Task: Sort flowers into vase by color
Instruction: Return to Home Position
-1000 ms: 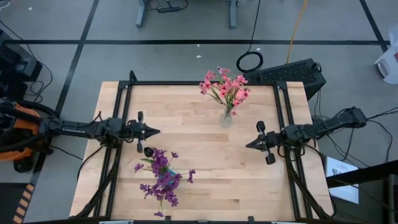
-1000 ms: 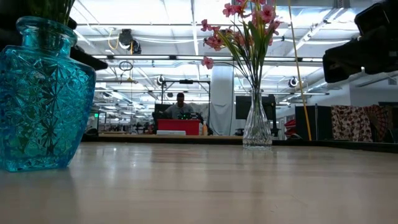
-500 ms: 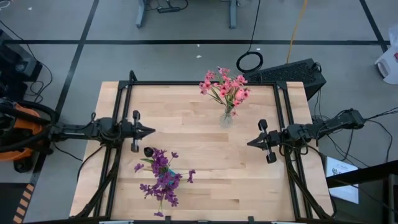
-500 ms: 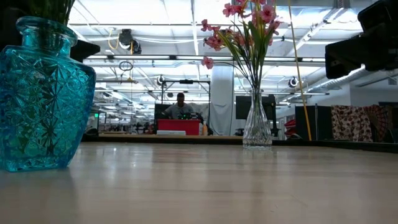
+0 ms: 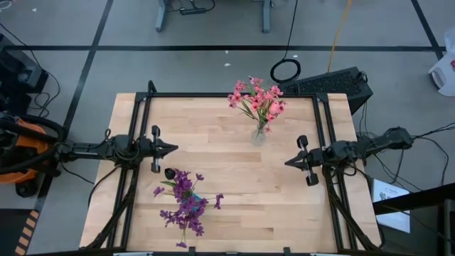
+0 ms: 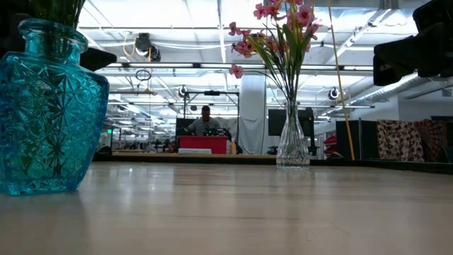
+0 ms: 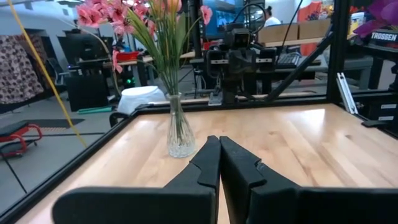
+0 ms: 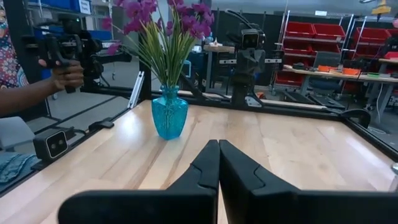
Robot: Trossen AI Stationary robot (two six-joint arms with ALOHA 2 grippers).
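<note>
- Bench [image 5: 227, 192]: a wooden top in a black frame. Both vases stand on it, well apart from each other.
- Arms: each reaches in from its own side of the bench, level and raised, and neither is near a vase.
- Blue vase [image 6: 49, 106]: cut glass, near the front edge on the left arm's side. It holds the purple flowers [image 5: 185, 206].
- Clear vase [image 5: 259, 135]: slim, near the far edge at about the middle. It holds the pink flowers [image 5: 257, 98].
- By the look of it the sorting is done, with each colour in its own vase. I see no stem lying loose.
- Left pincer [image 5: 173, 149]: fingers pressed together, empty, pointing inward across the bench.
- Right pincer [image 5: 286, 163]: likewise closed on nothing, facing the left one from the other side.
- Handling note (judgement): the sprays should be very light, with thin, springy stems and soft blossoms that crush or snag. If you must reseat one, take the bare stem below the blooms, never the heads. Lift straight up, because the narrow clear vase looks easy to tip.
</note>
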